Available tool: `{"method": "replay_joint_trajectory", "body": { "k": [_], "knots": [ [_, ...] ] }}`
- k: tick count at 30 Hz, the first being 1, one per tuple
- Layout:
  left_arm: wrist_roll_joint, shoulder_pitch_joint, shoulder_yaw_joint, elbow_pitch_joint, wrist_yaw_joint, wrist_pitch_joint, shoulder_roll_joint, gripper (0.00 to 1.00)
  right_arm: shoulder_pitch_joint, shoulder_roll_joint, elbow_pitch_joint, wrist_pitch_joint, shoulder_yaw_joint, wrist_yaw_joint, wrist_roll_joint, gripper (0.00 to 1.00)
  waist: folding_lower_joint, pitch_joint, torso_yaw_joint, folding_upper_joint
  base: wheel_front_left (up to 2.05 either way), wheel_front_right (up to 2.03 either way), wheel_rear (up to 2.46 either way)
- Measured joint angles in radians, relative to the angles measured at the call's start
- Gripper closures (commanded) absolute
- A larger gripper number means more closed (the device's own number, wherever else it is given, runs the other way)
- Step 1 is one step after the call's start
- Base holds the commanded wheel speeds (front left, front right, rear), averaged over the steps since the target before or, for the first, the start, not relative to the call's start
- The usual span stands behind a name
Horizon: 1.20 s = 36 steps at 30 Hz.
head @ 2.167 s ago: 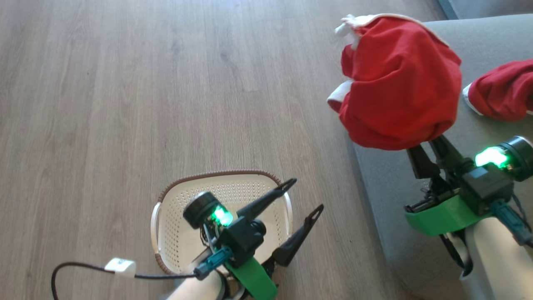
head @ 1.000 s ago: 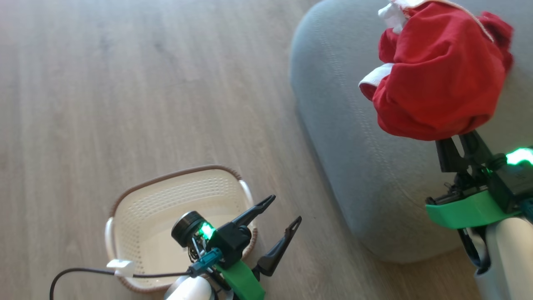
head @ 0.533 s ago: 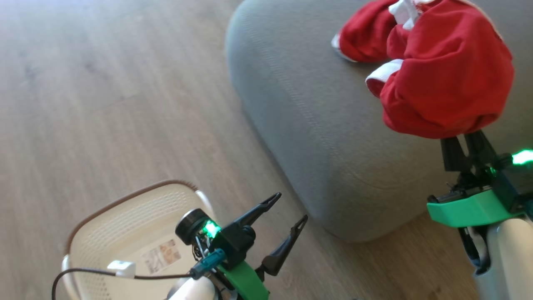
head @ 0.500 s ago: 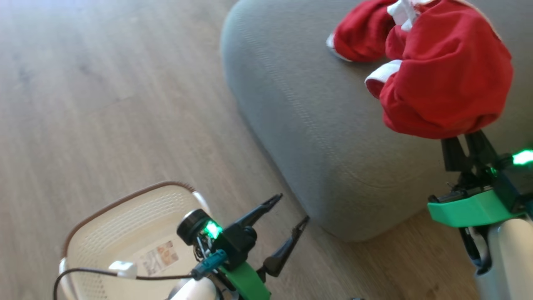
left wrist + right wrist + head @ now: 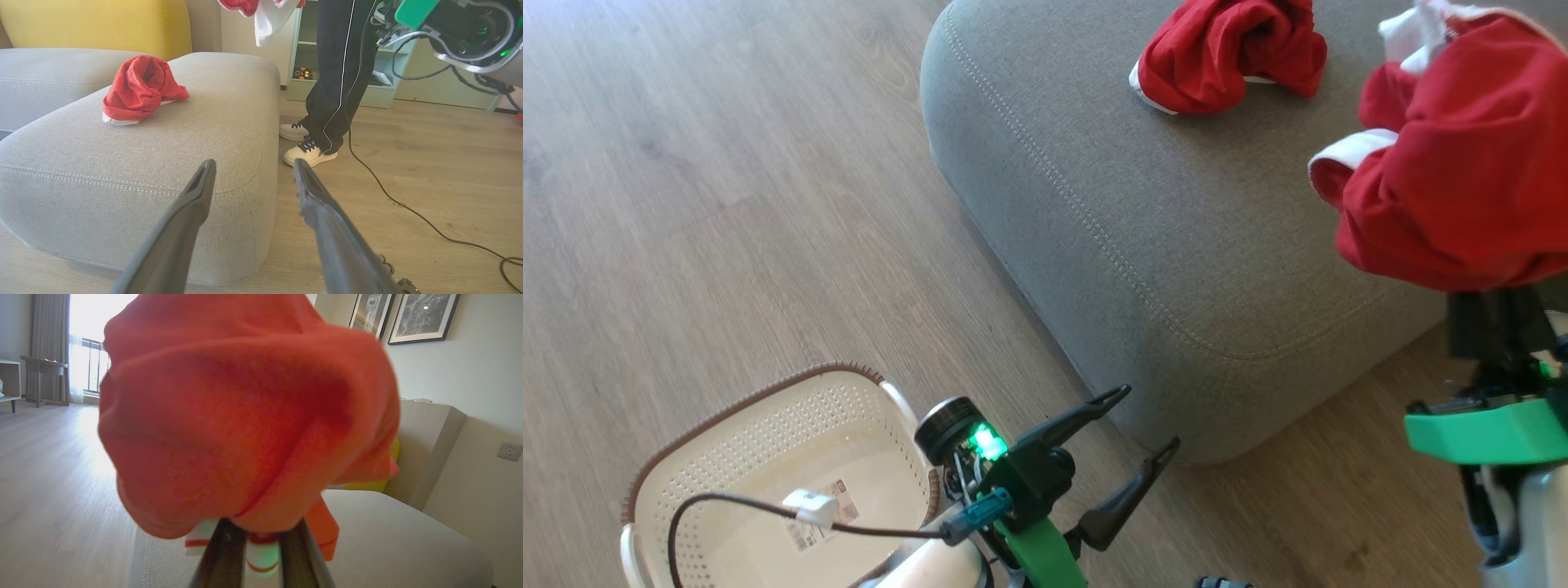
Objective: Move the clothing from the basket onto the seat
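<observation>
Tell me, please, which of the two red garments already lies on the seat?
The crumpled garment lying free on the grey seat; the other garment is bunched on the right gripper.

A wood-plank floor (image 5: 727, 204) in pale grey-brown runs through the room. Sunlight from a tall window (image 5: 88, 343) with a railing washes the boards near it almost white. A grey curtain (image 5: 49, 347) hangs beside the glass, with a small dark table (image 5: 43, 369) in front of it. Two black-framed pictures (image 5: 423, 316) hang on a cream wall (image 5: 482, 367), with a white socket (image 5: 510, 451) lower down and a beige cabinet (image 5: 429, 437) against it. Elsewhere are a yellow sofa backrest (image 5: 102, 24) and a pale green shelf unit (image 5: 388, 81).
</observation>
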Motion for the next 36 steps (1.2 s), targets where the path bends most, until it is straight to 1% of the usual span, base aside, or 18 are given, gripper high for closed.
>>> {"method": "replay_joint_trajectory", "body": {
  "k": [4,7,11,15,16,18,22,25,28,31,32,33,36],
  "knots": [
    [0.0,-0.001,0.001,0.0,0.0,0.0,0.001,0.0,-0.004,0.023,0.023,0.0,-0.07,0.0,-0.026,1.0,0.0,0.002,0.0,0.0,0.0,0.0,0.0],
    [0.0,-0.001,0.005,0.0,0.0,0.0,0.002,0.0,-0.019,0.032,0.063,0.0,-0.091,0.0,-0.036,1.0,0.0,0.011,0.0,0.0,0.0,0.0,0.0],
    [0.001,0.0,0.008,0.0,0.0,0.0,0.013,0.0,-0.104,0.032,0.127,0.0,-0.128,0.0,-0.034,1.0,0.0,0.034,0.0,0.0,0.0,0.0,0.0],
    [0.017,-0.001,0.023,-0.002,0.0,0.0,0.047,0.0,-0.216,0.033,0.196,0.0,-0.186,0.0,0.017,1.0,0.0,0.083,-0.004,0.0,0.0,0.0,0.0],
    [0.017,-0.001,0.023,-0.002,0.0,0.0,0.047,0.0,-0.216,0.033,0.196,0.0,-0.186,0.0,0.017,1.0,0.0,0.083,-0.004,0.0,0.0,0.0,0.0],
    [0.023,-0.006,0.037,-0.005,0.0,0.0,0.071,0.0,-0.273,0.03,0.222,0.0,-0.194,0.0,0.028,1.0,0.0,0.118,-0.007,0.0,0.0,0.0,0.0],
    [0.029,-0.053,0.03,-0.009,0.0,0.0,0.122,0.0,-0.384,0.026,0.254,0.0,-0.225,0.0,0.036,1.0,0.0001,0.202,-0.006,0.0,0.0,0.0,0.0],
    [0.029,-0.098,0.007,-0.016,0.0,0.0,0.163,0.0,-0.474,0.02,0.287,0.0,-0.267,0.0,0.055,1.0,0.0002,0.27,-0.003,0.0,0.0,0.0,0.0],
    [0.029,-0.129,-0.007,-0.019,0.0,0.0,0.198,0.0,-0.558,-0.004,0.315,0.0,-0.293,0.0,0.054,1.0,0.0003,0.335,0.005,0.0,0.0,0.0,0.0],
    [0.036,-0.146,-0.02,-0.018,0.0,0.0,0.232,0.0,-0.656,-0.014,0.351,0.0,-0.324,0.0,0.06,1.0,0.0003,0.397,0.012,0.0,0.0,0.0,0.0],
    [0.044,-0.153,-0.026,-0.019,0.0,0.0,0.244,0.0,-0.692,-0.022,0.369,0.0,-0.329,0.0,0.063,1.0,0.0003,0.418,0.014,-0.0001,0.0,0.0,0.0],
    [0.054,-0.168,-0.035,-0.019,0.0,0.0,0.266,0.0,-0.759,-0.039,0.41,0.0,-0.343,0.0,0.061,1.0,0.0003,0.457,0.018,-0.0001,0.0,0.0,0.0],
    [0.056,-0.196,-0.052,-0.026,0.0,0.0,0.291,0.0,-0.847,-0.063,0.485,0.0,-0.364,0.0,0.045,1.0,0.0002,0.514,0.027,-0.0001,0.0,0.0,0.0]
  ]
}}
